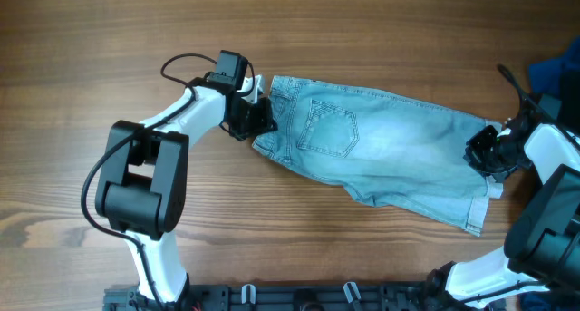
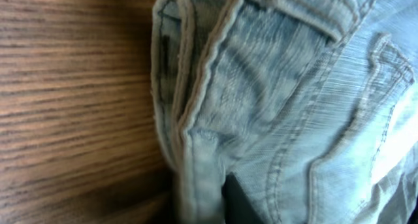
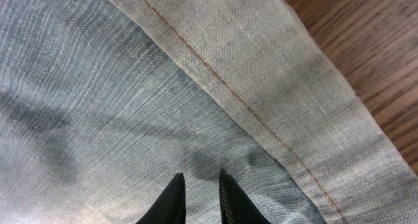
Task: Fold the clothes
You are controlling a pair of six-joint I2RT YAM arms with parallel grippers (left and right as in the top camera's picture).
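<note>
Lower centre of the right wrist view, the right fingers (image 3: 174, 201) stand part open on the denim with nothing nipped between their tips, just inside the leg hem (image 3: 274, 87). At the bottom of the left wrist view only a dark sliver of the left fingers (image 2: 233, 199) shows under the cloth beside the waistband (image 2: 196, 87); whether they are apart or clamped I cannot tell.

The shorts (image 1: 390, 157) lie flat on the tabletop (image 1: 91, 39), running from centre to right of the overhead frame, waistband left, legs right. I judge them light but thick: soft enough to fold, stiff at the seams, not slippery, not fragile. The doubled edges, waistband and hem, look the surest places to take hold, since a single layer mid-panel would only pucker.

Count: one pair of shorts, one back pocket (image 1: 328, 130) showing, two arms. One dark blue cloth (image 1: 555, 71) sits at the upper right edge.
</note>
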